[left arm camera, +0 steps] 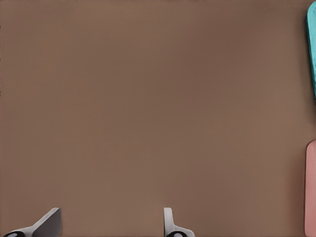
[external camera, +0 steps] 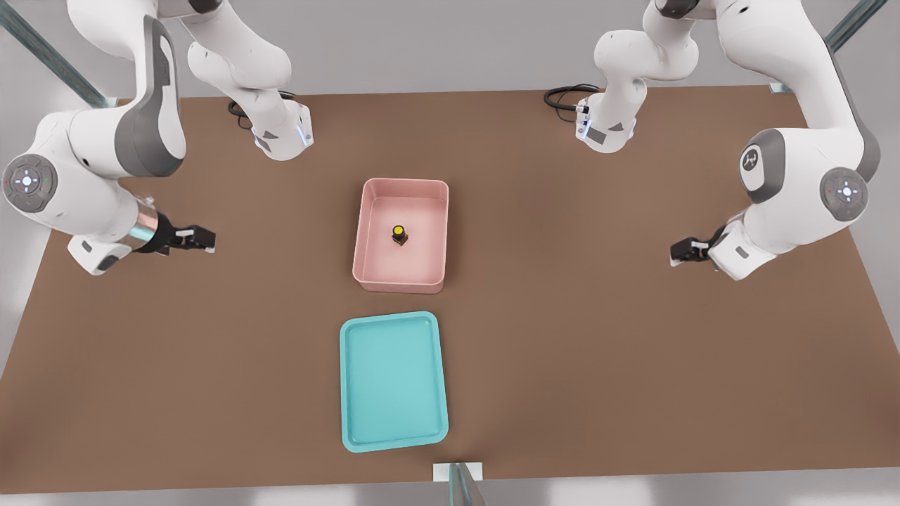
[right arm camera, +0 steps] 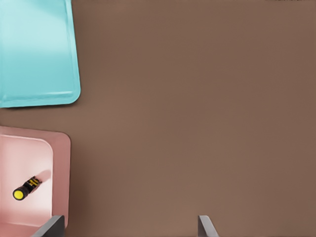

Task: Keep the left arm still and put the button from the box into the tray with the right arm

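**Nothing picked yet**

My right arm's black two-finger tool (external camera: pixel 199 239) hovers over the brown table (external camera: pixel 633 365) at the front view's left, fingers spread, holding nothing; every step remains. The tiny dark-bodied, yellow-capped push-button (external camera: pixel 399 235) stands mid-floor in the tall-walled pink plastic box (external camera: pixel 365 211); the shallow teal tray (external camera: pixel 351 337) lies nearer, unfilled.

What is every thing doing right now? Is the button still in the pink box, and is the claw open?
button: standing upright inside the box, yellow cap up, not held.
box: open-topped, sitting on the table, holds only the button.
tray: lying flat on the table, nothing in it.
claw: open, holding nothing, hanging over bare table at the front view's left, away from the box.
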Robot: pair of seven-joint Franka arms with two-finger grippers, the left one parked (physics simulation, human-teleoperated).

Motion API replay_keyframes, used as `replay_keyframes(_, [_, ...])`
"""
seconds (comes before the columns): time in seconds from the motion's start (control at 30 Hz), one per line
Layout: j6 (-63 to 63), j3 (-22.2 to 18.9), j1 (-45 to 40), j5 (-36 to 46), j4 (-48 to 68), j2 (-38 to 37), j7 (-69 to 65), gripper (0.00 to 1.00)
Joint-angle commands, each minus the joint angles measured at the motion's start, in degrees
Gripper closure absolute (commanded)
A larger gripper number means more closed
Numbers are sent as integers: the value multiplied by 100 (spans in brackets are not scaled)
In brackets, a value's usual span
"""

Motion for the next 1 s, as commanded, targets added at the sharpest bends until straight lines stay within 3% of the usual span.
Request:
replay_keyframes(0.0, [293,3,-24,16,3,3,69,0])
replay_keyframes(0.2, [381,65,1048,-28,73,346,1431,0])
replay_keyframes(0.3, [381,266,1065,200,117,345,2230,0])
replay_keyframes(0.53, [1208,407,2700,-37,108,372,3013,0])
replay_keyframes(0.6, [1181,407,3280,-98,117,486,3813,0])
replay_keyframes(0.73, [1435,416,3588,-11,-76,917,4208,0])
replay_keyframes(0.97, [2613,469,3711,-2,-972,970,4762,0])
